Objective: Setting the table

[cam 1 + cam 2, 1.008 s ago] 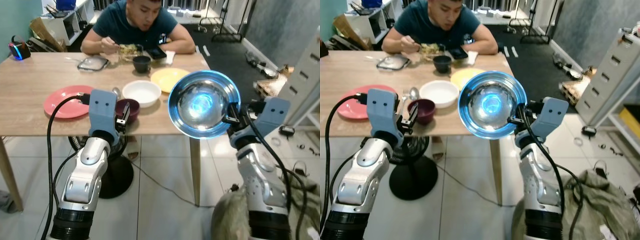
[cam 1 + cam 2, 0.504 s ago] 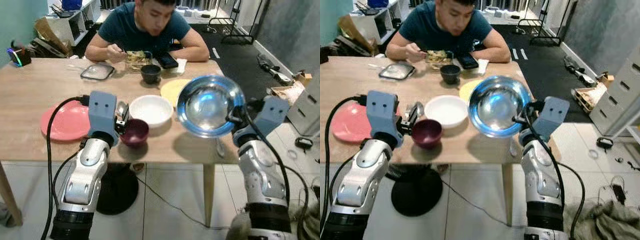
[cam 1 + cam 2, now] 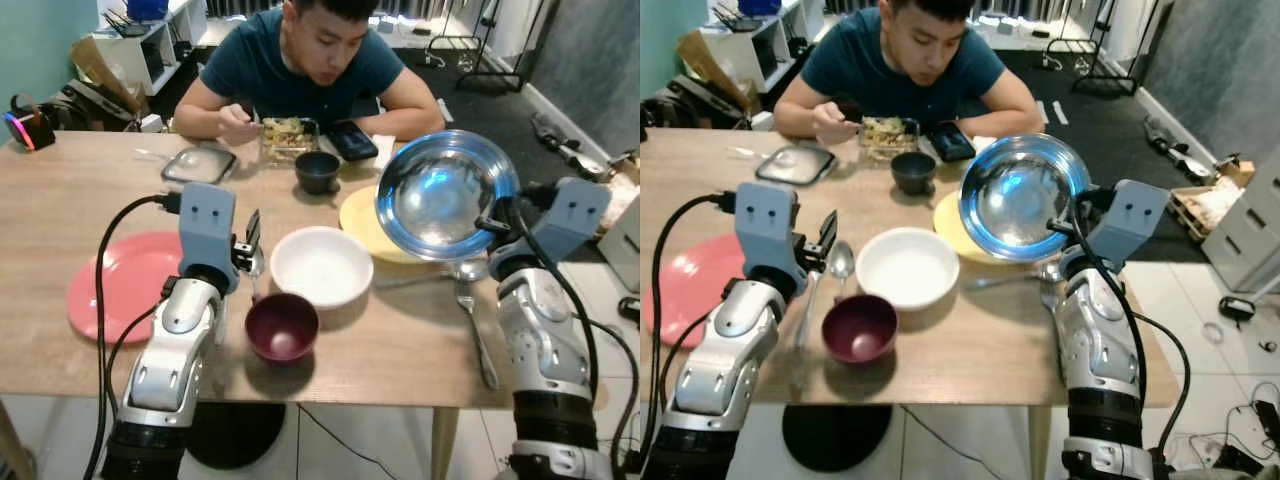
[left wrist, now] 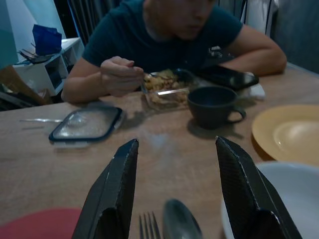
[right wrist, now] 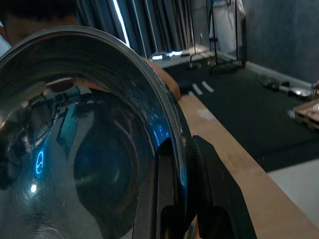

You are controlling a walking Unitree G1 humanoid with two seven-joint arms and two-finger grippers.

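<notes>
Blocking your view of most of the yellow plate (image 3: 362,218) is the steel bowl (image 3: 446,194), which your right gripper (image 3: 1072,226) holds tilted above the wooden table (image 3: 90,195), fingers (image 5: 169,189) pinching its rim. A fork (image 3: 472,330) and a spoon (image 3: 1020,277) lie under it, partly covered. Your left gripper (image 4: 175,199) hovers low with fingers spread, empty, over another spoon (image 3: 841,262) and fork beside the white bowl (image 3: 321,265). Near you sits the maroon bowl (image 3: 282,326); the pink plate (image 3: 120,285) is half hidden behind your left arm. Across, a person (image 3: 305,60) eats.
</notes>
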